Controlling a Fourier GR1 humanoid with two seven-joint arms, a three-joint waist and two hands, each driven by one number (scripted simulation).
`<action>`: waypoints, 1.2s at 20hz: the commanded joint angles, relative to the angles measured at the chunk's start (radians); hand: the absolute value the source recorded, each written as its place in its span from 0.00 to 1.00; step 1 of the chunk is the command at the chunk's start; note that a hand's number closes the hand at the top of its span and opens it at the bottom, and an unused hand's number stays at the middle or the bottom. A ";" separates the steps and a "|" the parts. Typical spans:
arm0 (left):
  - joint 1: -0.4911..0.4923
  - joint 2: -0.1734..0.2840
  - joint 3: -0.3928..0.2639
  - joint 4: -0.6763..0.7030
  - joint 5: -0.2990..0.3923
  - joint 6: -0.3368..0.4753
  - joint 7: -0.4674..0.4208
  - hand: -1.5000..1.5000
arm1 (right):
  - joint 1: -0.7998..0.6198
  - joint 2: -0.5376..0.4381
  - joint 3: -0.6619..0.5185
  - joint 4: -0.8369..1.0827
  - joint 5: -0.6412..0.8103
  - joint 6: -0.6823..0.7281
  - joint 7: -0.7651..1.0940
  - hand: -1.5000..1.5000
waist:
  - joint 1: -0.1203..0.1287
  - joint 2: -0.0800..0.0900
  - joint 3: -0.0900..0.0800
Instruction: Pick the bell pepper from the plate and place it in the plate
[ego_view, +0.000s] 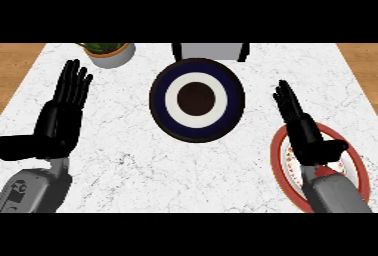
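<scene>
1. The right robot hand (306, 135) hangs over the red-rimmed plate (354, 165) at the right of the worktop (133, 160), fingers straight and pressed together, pointing away from the robot. It holds nothing. It sits there, I judge, because this plate is the likely pick-up spot.
2. Only a red part of the bell pepper can be seen, beside the right wrist. The forearm and hand cover much of the red-rimmed plate, so the rest of the pepper is hidden by them.
3. The navy plate (164, 107), with a white ring and dark centre, stands mid-worktop, well apart from the red-rimmed one. It carries nothing, which fits it being the target.
4. The left robot hand (63, 117) shows at the left edge, spread and upright, resting clear of both plates — out of the working side.
5. A potted plant (109, 52) and a grey box (210, 51) stand at the far edge, beyond the navy plate, so the path between plates looks free.
6. Judgement: the pick is not yet done; the next move calls for the fingers to curl round the pepper.
</scene>
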 joint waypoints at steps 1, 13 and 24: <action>0.083 0.043 -0.005 -0.075 -0.046 0.015 0.040 0.50 | 0.074 0.020 -0.094 -0.042 -0.058 -0.012 -0.094 0.00 | -0.004 0.013 -0.001; 0.305 0.220 0.002 0.104 -0.215 0.038 0.025 0.50 | 0.278 0.303 -0.571 -0.314 -0.195 -0.557 -0.468 0.00 | -0.062 0.003 0.000; 0.332 0.178 -0.006 0.133 -0.252 0.027 -0.052 0.50 | 0.886 0.213 -0.187 -0.575 -0.144 -0.553 -0.463 0.00 | -0.023 0.018 -0.005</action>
